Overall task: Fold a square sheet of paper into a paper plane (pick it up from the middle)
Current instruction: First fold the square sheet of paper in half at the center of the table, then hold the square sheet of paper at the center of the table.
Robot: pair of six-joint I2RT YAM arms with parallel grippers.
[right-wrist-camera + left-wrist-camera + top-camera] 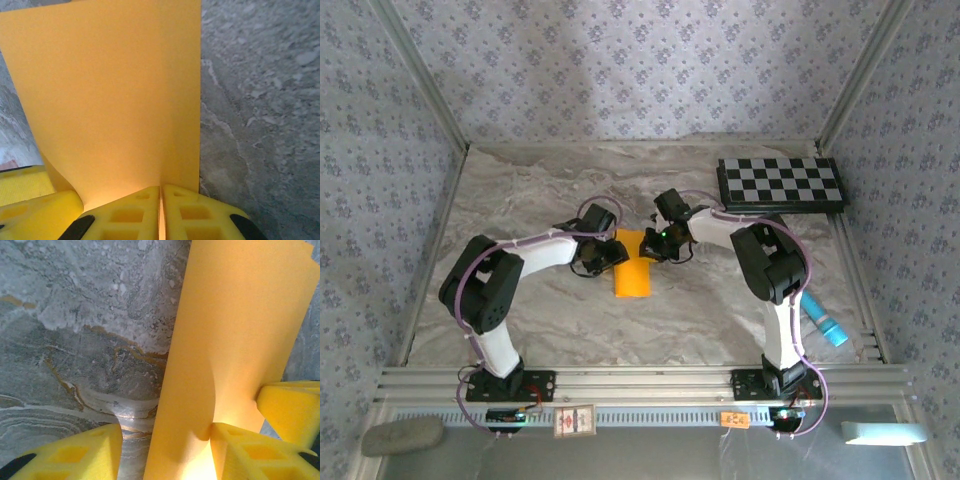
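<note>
The orange-yellow sheet of paper (632,268) is doubled over into a narrow strip at the middle of the marble table, between both grippers. My right gripper (660,243) is shut on the sheet's right side; in the right wrist view its jaws (161,200) pinch the paper (115,90) with no gap. My left gripper (600,255) stands open at the sheet's left side. In the left wrist view the paper (235,330) rises between its jaws (165,440), brushing the right fingertip (240,450) while the left fingertip (80,455) stands apart from it.
A black-and-white checkerboard (782,183) lies at the back right. A blue cylinder (823,320) rests by the right arm's base near the right rail. Patterned walls close in the table on three sides. The two grippers are almost touching.
</note>
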